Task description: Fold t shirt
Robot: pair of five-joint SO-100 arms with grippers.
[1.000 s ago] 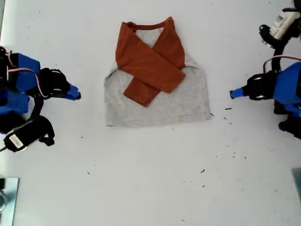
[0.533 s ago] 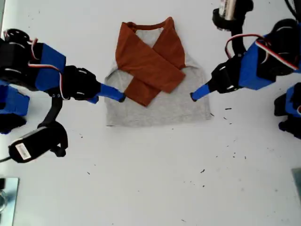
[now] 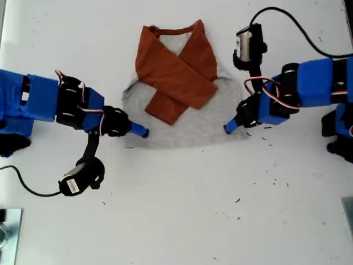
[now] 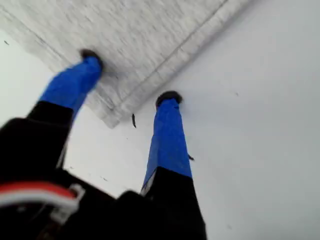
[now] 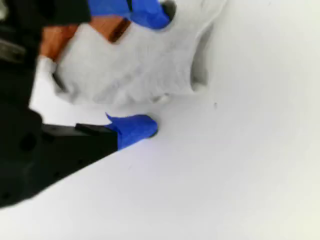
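grey t shirt (image 3: pixel 185 118) with crossed rust-orange sleeves lies flat on the white table (image 3: pixel 182 215), mid-top in the exterior view. first wrist view: my first gripper (image 4: pixel 131 76) spread wide, straddling a hem corner. second wrist view: my second gripper (image 5: pixel 157 70) wide, straddling bunched hem.

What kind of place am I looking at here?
Probably a robotics lab or hobby workbench: a plain white table, two small blue arms with bare wiring, my first gripper and my second gripper, and a shirt set out for folding practice.
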